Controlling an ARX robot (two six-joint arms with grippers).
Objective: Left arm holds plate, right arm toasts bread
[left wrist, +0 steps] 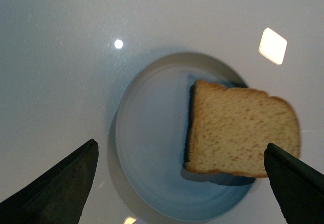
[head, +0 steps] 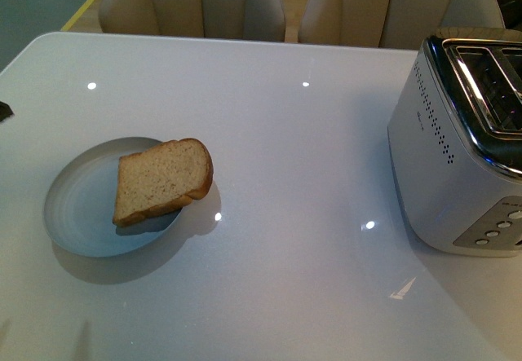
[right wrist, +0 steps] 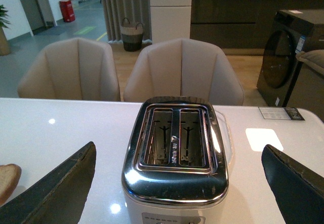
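Quick status from my end. My left gripper (left wrist: 180, 147) hangs over the plate (head: 77, 214) with its fingers spread wide and nothing between them, so it isn't touching the plate. My right gripper (right wrist: 179, 147) is also spread and empty, and it's facing the toaster (head: 440, 165) head on.

The plate sits toward the front left of the tabletop (head: 294, 149). The toaster is right over at the right edge, well apart from it. So the left arm is clearly the nearer one to the plate, and the right arm has to reach across to its left to get the bread (head: 161, 180).

The bread is the only thing on the plate. It lies flat-ish on the side nearest the toaster, long axis running from the plate's middle out toward the right. Its rounded crust end pokes over the rim on that side. I reckon that overhanging end is the handy bit to pinch, since it already points at the right arm.

Toaster's got two slots (right wrist: 174, 143), both empty as far as I can see down them, openings facing up. Nothing's been toasted yet, I'd say.
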